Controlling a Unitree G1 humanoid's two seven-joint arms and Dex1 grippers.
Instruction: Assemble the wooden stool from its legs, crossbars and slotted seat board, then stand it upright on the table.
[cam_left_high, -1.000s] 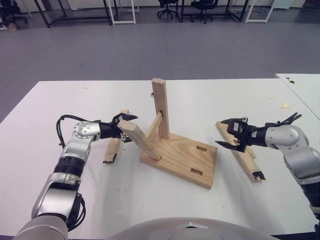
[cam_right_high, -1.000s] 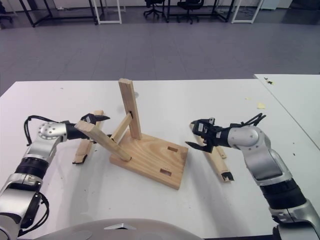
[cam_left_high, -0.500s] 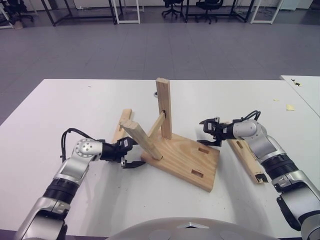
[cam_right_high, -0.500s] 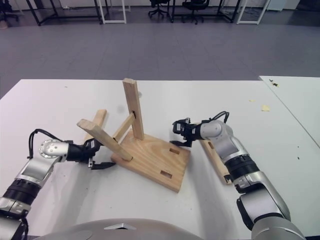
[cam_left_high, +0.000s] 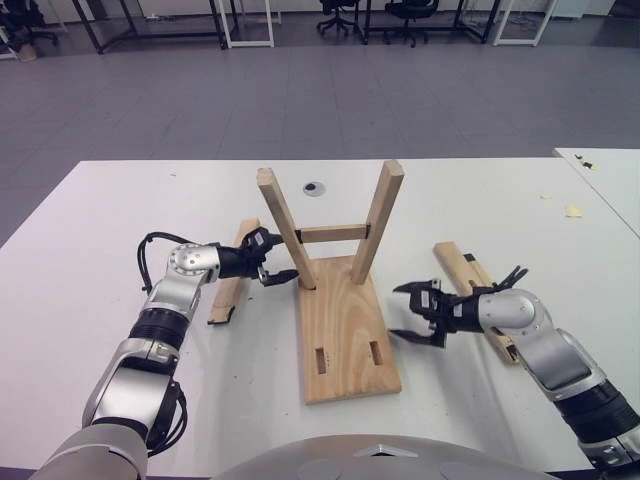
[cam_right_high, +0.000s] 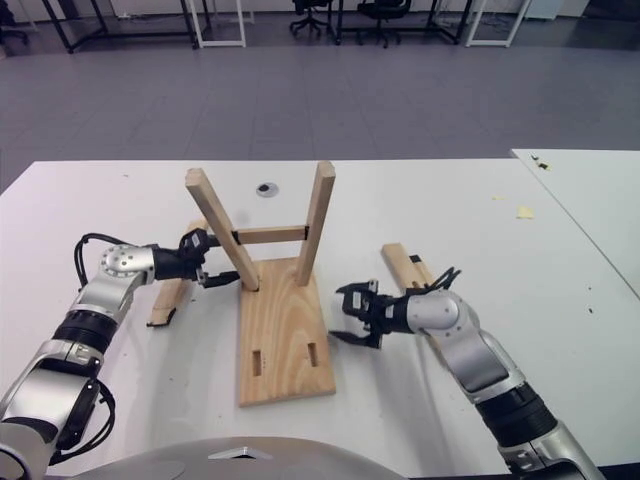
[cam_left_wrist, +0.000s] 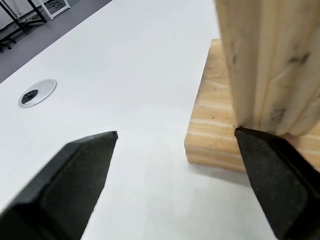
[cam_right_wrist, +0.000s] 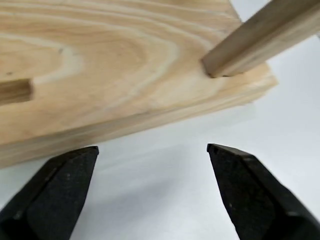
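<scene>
Left eye view: both wide open, my left gripper (cam_left_high: 285, 256) sits by a slotted-in leg (cam_left_high: 283, 225), my right gripper (cam_left_high: 395, 312) beside the mid-desk seat board (cam_left_high: 345, 340); I'd brace the board before seating more legs.

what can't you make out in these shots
Right loose wooden piece: partly hidden under the right arm, eye views.
Left loose wooden piece: middle covered by the left arm, eye views.
Left leg: top cut off by the left wrist view's edge.
Its lower end: hidden inside the seat board, all views.
</scene>
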